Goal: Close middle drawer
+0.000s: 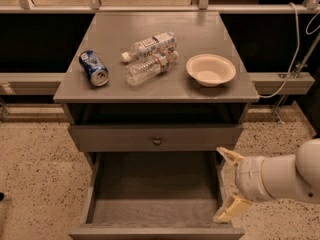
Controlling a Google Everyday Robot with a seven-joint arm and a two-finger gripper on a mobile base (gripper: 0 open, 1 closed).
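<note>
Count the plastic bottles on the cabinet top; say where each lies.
2. The rear bottle lies on its side mid-top. The front bottle lies just before it, between the blue can and the bowl. None seem hidden. The gripper, open, is right of the pulled-out drawer.

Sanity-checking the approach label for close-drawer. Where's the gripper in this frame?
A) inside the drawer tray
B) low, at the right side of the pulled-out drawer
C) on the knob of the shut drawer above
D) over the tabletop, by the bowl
B: the gripper, jaws spread open, is low on the right, next to the right side wall of the pulled-out drawer, outside its tray and well below the tabletop.
</note>
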